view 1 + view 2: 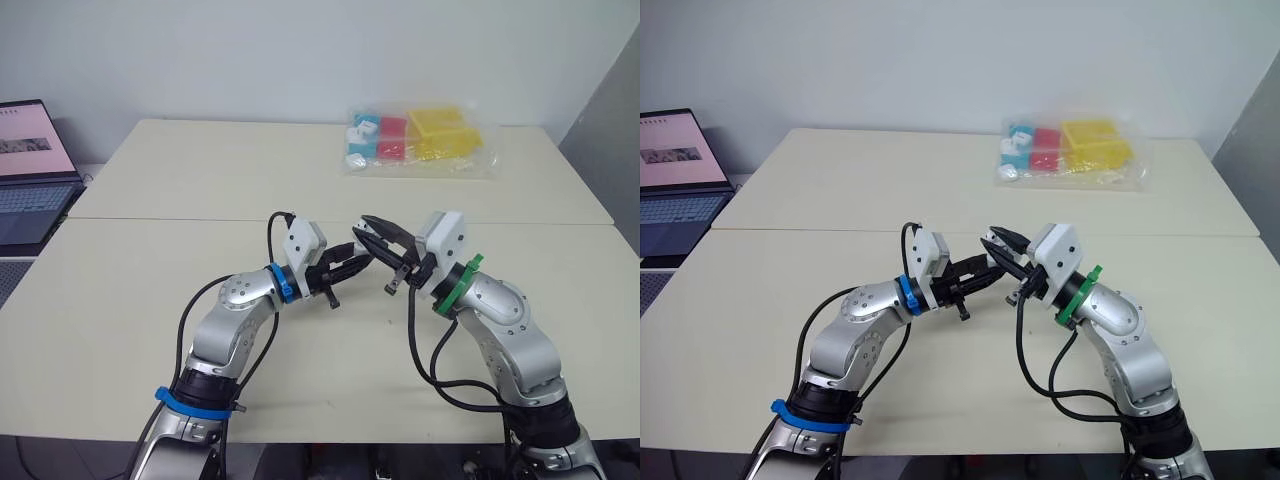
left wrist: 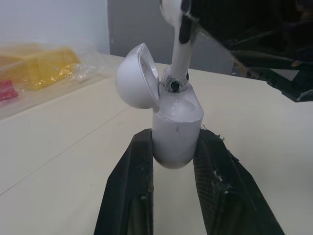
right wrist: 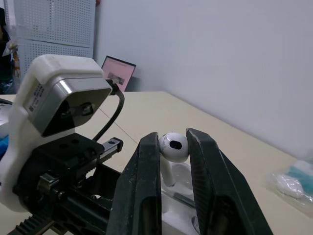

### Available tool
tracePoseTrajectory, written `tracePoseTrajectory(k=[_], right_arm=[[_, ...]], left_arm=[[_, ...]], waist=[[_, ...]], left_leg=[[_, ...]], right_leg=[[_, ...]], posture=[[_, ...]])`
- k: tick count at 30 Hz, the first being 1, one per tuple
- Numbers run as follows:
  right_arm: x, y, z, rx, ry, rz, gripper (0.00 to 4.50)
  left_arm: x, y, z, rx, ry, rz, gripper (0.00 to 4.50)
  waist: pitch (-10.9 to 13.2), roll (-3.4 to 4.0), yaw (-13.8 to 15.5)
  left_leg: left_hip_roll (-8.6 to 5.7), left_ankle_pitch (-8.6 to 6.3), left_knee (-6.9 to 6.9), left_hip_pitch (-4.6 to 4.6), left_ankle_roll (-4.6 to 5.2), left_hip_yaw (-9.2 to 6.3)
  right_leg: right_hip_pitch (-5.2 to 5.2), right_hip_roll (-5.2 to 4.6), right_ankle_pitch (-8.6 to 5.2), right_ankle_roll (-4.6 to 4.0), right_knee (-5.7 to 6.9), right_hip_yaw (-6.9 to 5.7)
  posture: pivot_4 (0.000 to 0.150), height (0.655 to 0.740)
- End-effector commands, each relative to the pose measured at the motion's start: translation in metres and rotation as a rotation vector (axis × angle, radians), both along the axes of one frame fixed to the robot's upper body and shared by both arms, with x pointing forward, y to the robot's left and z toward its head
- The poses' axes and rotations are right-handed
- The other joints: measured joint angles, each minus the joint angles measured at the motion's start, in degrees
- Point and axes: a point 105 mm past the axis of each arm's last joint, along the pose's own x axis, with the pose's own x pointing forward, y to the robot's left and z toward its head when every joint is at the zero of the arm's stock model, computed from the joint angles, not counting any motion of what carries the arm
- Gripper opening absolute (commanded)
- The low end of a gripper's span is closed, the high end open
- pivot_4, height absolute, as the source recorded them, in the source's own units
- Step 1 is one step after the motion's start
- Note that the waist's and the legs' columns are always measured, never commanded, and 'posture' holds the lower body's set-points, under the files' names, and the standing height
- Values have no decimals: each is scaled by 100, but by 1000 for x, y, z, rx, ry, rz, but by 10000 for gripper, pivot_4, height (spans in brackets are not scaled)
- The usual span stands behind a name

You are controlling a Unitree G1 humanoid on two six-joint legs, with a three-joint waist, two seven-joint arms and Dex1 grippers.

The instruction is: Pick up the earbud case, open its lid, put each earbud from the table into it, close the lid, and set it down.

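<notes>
Holding the case (image 2: 178,125) clear above the table (image 1: 150,270), the left gripper (image 2: 175,142) is clamped on its rounded lower half, and the lid (image 2: 134,78) stands hinged open to one side. The right gripper (image 3: 172,141) is pinched on the head of an earbud (image 2: 180,58). The earbud's stem points down into the mouth of the case, with its tip at or just inside a slot and not yet seated. Whether the other slot is filled cannot be told.

The main risk is probably misalignment. If the stem meets the slot's rim at an angle, a downward push would jam it, or lever the case. The case is smooth and curved where the fingers grip it, so such a push could twist it or squeeze it out of the pinch, dropping it to the table.

Letting go too soon is the second danger, since an earbud only part way in could tip out and roll off. The open lid sits close to the earbud, so a sideways correction by the right gripper might knock it shut onto the stem. The two grippers are also very near each other and could collide.
</notes>
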Motion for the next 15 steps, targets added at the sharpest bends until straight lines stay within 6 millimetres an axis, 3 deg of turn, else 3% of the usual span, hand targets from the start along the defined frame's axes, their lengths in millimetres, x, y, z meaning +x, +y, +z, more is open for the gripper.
tracePoseTrajectory(k=[1, 15], right_arm=[[-1, -1, 2, 15, -35, -13, 4256], [-2, 0, -9, 19, -3, -17, 4256]], left_arm=[[-5, -2, 21, -31, -67, -26, 7606], [-6, -1, 21, -32, -60, -21, 7606]], waist=[[0, 0, 1], [0, 0, 2]], left_leg=[[0, 0, 0, 0, 0, 1], [0, 0, 0, 0, 0, 0]], right_leg=[[0, 0, 0, 0, -1, 0], [0, 0, 0, 0, 1, -1]], posture=[[1500, 7345], [1500, 7345]])
